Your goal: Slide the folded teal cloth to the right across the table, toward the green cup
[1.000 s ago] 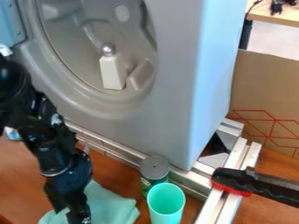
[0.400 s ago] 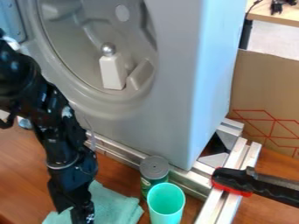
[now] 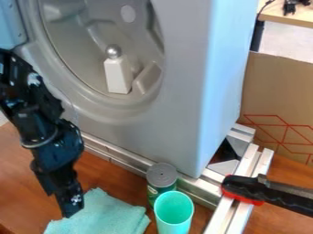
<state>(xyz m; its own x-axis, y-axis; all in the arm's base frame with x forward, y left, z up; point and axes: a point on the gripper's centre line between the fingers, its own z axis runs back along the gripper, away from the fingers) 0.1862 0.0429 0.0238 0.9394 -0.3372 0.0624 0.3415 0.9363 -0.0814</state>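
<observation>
We see the large grey moulded unit (image 3: 183, 82) along the far side of the wooden worktop (image 3: 21, 173), with a cardboard panel (image 3: 278, 96) beyond its right side. The black arm (image 3: 43, 128) comes in over the worktop's left part, its gripper (image 3: 71, 212) pointing down at the left side of the turquoise cloth (image 3: 101, 214). We cannot tell whether the claw is wide or narrow, nor whether it touches the fabric.

Metal rails (image 3: 116, 154) run along the unit's base and meet in a corner at the right; there a black-and-red tool (image 3: 245, 186) rests across them. The crumpled cloth lies on the nearer part of the worktop, inside the rails. Just right of it stand the turquoise cup (image 3: 174, 223) and, behind, the green can (image 3: 162, 176) by the rail. Smallest are the white block (image 3: 118, 75) and silver ball (image 3: 114, 50) in the unit's recess.

We judge that a grip too near the cloth's rim could slip, a low approach could scrape the wood, and cloth dragged rightwards could topple the light cup into the can.
</observation>
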